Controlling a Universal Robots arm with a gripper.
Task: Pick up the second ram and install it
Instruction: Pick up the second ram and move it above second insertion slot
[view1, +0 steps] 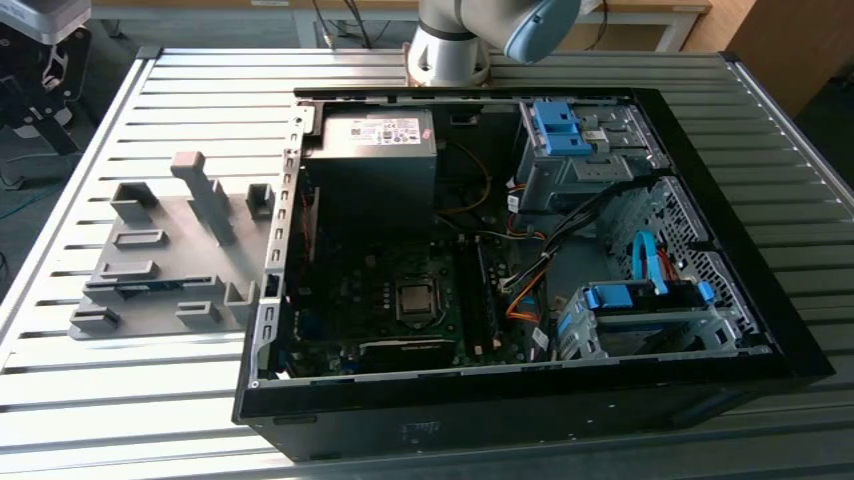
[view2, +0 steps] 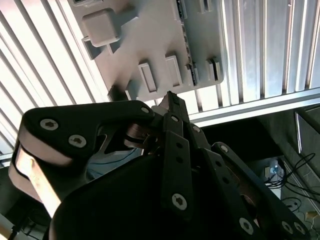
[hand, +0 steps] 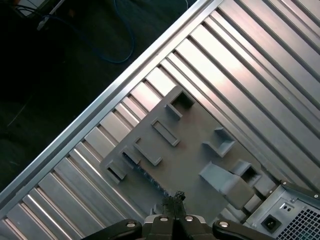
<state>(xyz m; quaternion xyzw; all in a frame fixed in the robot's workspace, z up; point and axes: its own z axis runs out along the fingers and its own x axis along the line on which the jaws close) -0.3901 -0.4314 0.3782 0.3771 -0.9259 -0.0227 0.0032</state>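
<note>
At the exterior view's left, on the slatted table (view1: 200, 90): the grey holder (view1: 200, 255), and lodged edge-on in one of its near slots the second ram (view1: 140, 287), showing as a slim dark strip. Not yet picked up, so by this reckoning hardly begun.

Hovering over that holder, in the first wrist view, the gripper (hand: 173, 198): fingertips pinched together, nothing between them, clear of the second ram (hand: 145, 171), seen there as a thin dark line in its slot near the tips.

Further right in the exterior view, the open computer case (view1: 467, 425), lying on its side, motherboard (view1: 400, 335) face up. Memory slots (view1: 478, 290) just beside the processor socket (view1: 416, 298): too dark to tell filled from empty, so no saying whether a first stick is seated.

At the far right, light-blue drive-bay clips (view1: 625, 295) and loose cables (view1: 534, 280), no part of this job.

Done so far, judging from all this: an approach to the holder, no more. Left undone: the whole of the pick-up, the carry across to the board, and the seating.
</note>
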